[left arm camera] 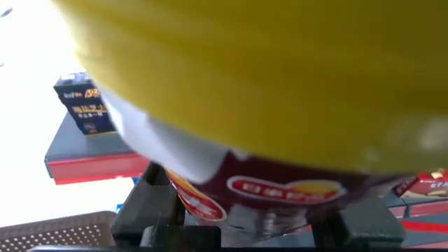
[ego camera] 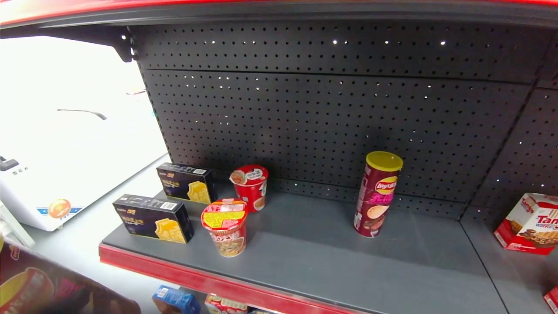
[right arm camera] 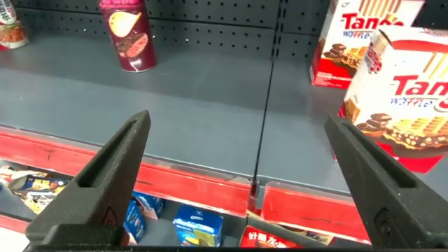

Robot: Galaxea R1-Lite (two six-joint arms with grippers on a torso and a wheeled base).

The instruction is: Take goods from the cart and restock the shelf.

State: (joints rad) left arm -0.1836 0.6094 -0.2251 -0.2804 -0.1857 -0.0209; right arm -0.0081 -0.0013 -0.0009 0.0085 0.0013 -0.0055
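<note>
Crisp can with a yellow lid (left arm camera: 266, 91) sat hard against the left wrist lens, its maroon body between the dark fingers (left arm camera: 143, 206) of the left gripper (left arm camera: 248, 217). The fingers were pressed on either side of the can, pinching it. Beyond the can showed the red-edged end of the shelf (left arm camera: 84, 164) and a brown meshed basket wall (left arm camera: 52, 231).

The right gripper (right arm camera: 236, 119) was spread wide with nothing between its fingers. It hung in front of the shelf's red front lip (right arm camera: 175, 185), just beside a wafer box (right arm camera: 406, 98) and with a second wafer box (right arm camera: 346, 42) farther back.

Shelf contents, head view:
- The grey shelf board (ego camera: 314, 261) had a black pegboard back (ego camera: 331, 122).
- A second crisp can (ego camera: 377, 194) stood upright right of centre, near the back and well apart from the other goods.
- A red cup noodle (ego camera: 250, 186) stood at the back, left of centre.
- A cup noodle with a yellow-labelled lid (ego camera: 225, 226) stood nearer the front, just beside the front dark box.
- Two dark boxes lay at the left end, one behind (ego camera: 186, 182) and one in front (ego camera: 153, 218).
- One wafer box (ego camera: 529, 222) stood tilted in the next bay to the right.

Blue packs (right arm camera: 198, 225) lay on the shelf below. A dark red printed pack (ego camera: 39, 283) sat close to the head camera at the lower left. I could not tell whether it was the held can.
</note>
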